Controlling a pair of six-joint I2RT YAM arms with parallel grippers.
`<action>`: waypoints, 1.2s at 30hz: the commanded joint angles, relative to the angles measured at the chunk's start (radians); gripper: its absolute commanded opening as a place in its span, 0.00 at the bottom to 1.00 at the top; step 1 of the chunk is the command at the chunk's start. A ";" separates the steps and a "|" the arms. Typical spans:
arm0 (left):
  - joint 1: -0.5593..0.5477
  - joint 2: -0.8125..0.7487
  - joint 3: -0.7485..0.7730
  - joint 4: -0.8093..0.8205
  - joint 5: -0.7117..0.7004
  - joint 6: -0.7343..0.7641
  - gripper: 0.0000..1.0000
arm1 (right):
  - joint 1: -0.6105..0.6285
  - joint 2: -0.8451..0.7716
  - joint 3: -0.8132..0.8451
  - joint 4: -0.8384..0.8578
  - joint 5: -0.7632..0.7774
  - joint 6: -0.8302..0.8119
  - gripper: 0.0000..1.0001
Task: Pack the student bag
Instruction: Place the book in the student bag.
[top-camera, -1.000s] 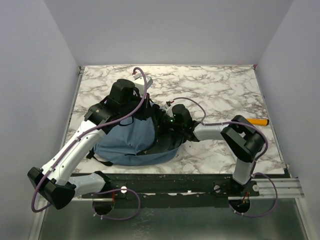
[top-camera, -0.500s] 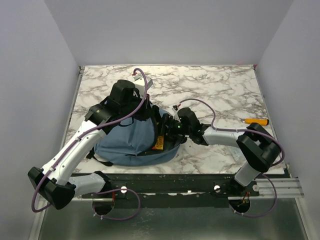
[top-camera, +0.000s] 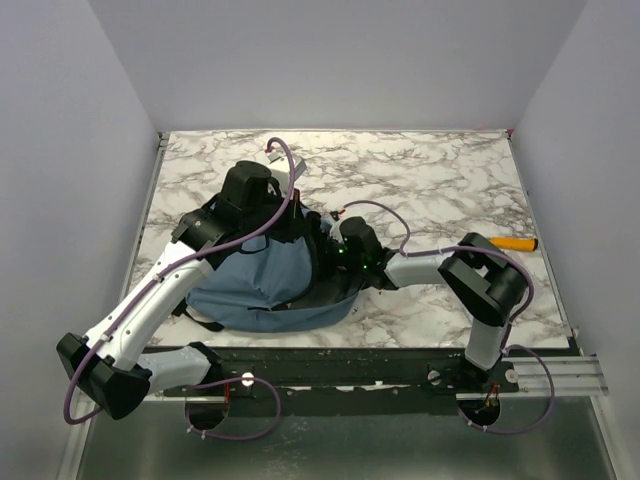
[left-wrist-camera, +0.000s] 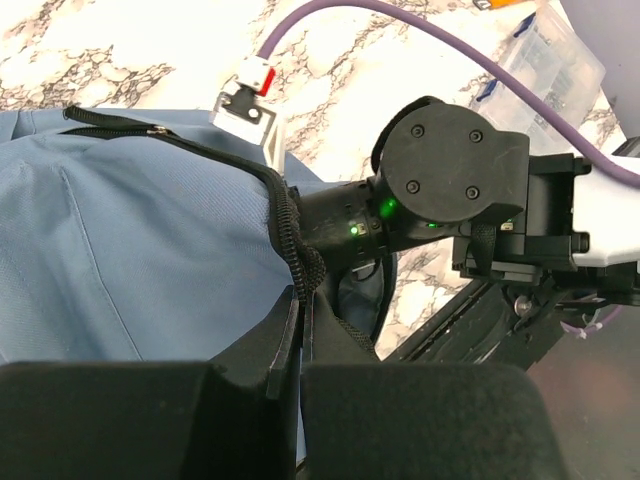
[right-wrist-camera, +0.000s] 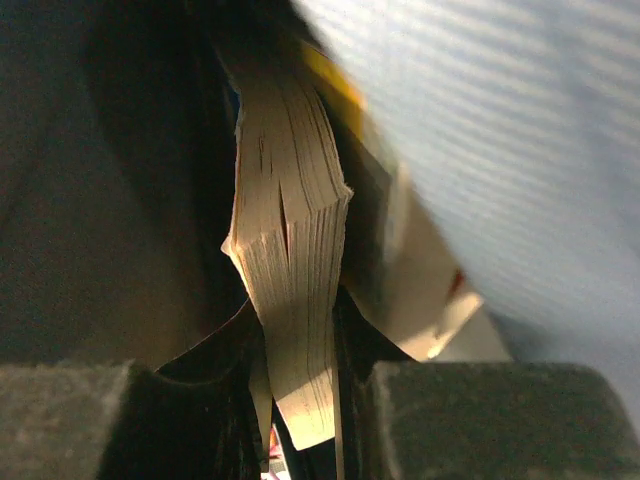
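The left gripper (left-wrist-camera: 302, 335) is pinched tight. Its two black fingers meet on the black zip edge of the student bag (left-wrist-camera: 130, 250), and the zip tape runs up out of the pinch toward 12 o'clock in the left wrist view. At 1 to 2 o'clock from that pinch, the right arm's round black wrist housing (left-wrist-camera: 440, 165), with green lights lit beside it, reaches into the bag's mouth.

The right gripper (right-wrist-camera: 298, 385) is narrow and closed on a paperback book (right-wrist-camera: 290, 230). The cream page block stands on edge between the fingers and touches both, and a dark cover peels away at 7 o'clock. Behind the book, at 3 to 4 o'clock, shows a second pale cover (right-wrist-camera: 420, 290) with a red mark and a yellow strip above it; its print is too blurred to read. Blue fabric fills the 1 o'clock corner of that view.

Seen from above, the bag lies slumped on the marble table (top-camera: 440, 170), about 8 o'clock from the table's middle and near the front edge. The left gripper is at the bag's 12 o'clock and the right arm enters at its 3 o'clock. An orange pen (top-camera: 512, 242) lies at the table's 3 o'clock, well apart from the bag.

In the left wrist view a clear plastic case (left-wrist-camera: 555, 60) sits at 1 o'clock; its latches are blue. A white connector with a red tab (left-wrist-camera: 248, 95) hangs on the purple cable (left-wrist-camera: 420, 30) just past the bag's edge.
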 joint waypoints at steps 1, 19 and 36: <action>0.005 -0.030 -0.015 0.022 0.029 -0.016 0.00 | 0.031 0.028 0.073 0.100 0.048 0.054 0.25; 0.017 -0.039 -0.061 0.025 0.006 0.001 0.00 | -0.011 -0.428 -0.046 -0.672 0.381 -0.659 0.79; 0.019 -0.014 -0.101 0.049 0.096 -0.071 0.09 | -0.012 -0.332 0.092 -0.667 0.892 -0.864 0.65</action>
